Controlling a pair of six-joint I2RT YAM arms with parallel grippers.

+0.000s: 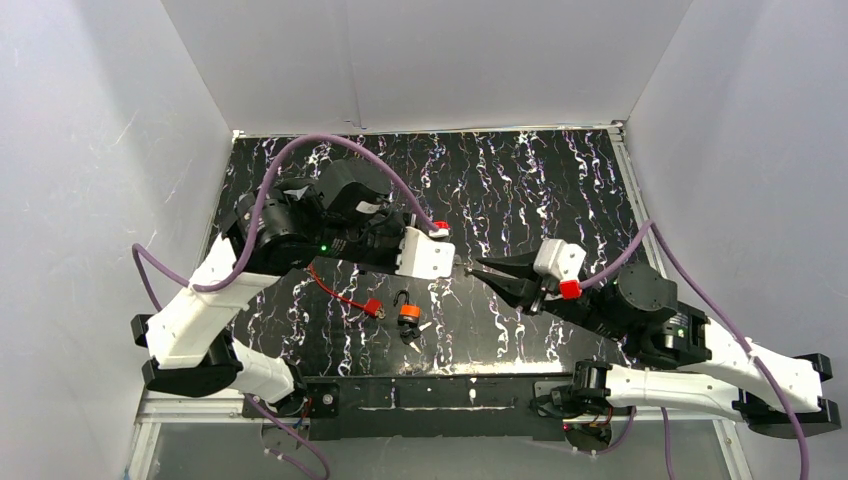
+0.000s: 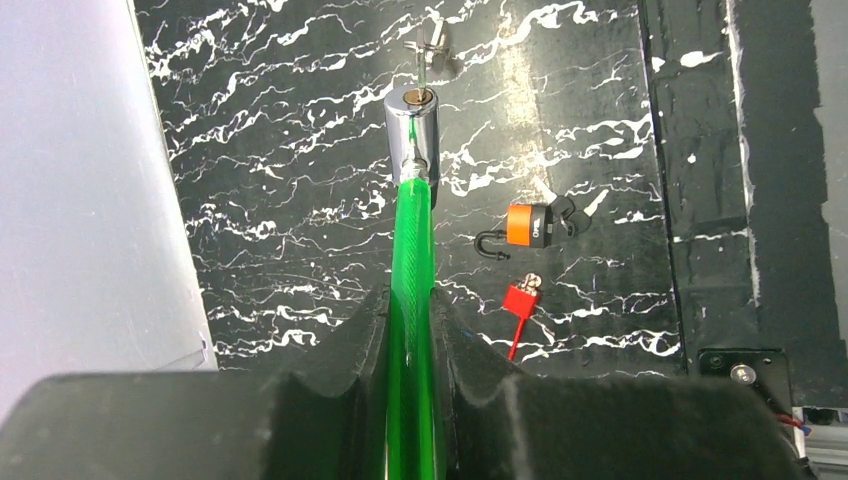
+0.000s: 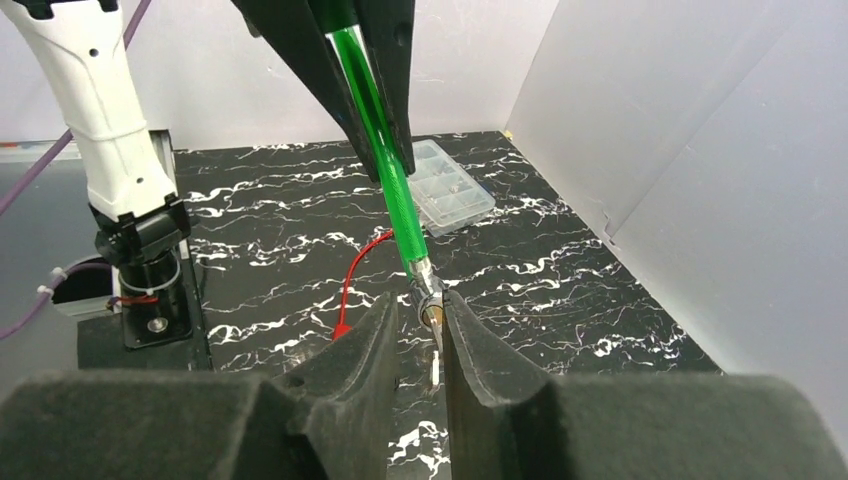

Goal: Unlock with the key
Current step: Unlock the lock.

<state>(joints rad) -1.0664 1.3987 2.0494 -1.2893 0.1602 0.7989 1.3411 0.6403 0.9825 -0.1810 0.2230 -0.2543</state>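
Observation:
My left gripper [image 2: 410, 300] is shut on a green cable lock [image 2: 412, 240], holding it above the table; it also shows in the top view [image 1: 445, 262]. The lock's silver cylinder [image 2: 411, 125] points at my right gripper [image 1: 485, 270]. A small silver key [image 2: 432, 45] sticks out of the cylinder's keyhole. In the right wrist view the cylinder end [image 3: 430, 310] sits at my right gripper's [image 3: 418, 305] tips. The key [image 3: 435, 370] lies in the gap between the fingers, close to the right one. The jaws stand a little apart, not pressed on it.
An orange padlock [image 1: 408, 314] with its shackle open and a key in it lies on the black marbled table [image 1: 520, 190], beside a red-tagged cable [image 1: 372, 308]. A clear plastic box [image 3: 450, 185] sits further back. White walls close in three sides.

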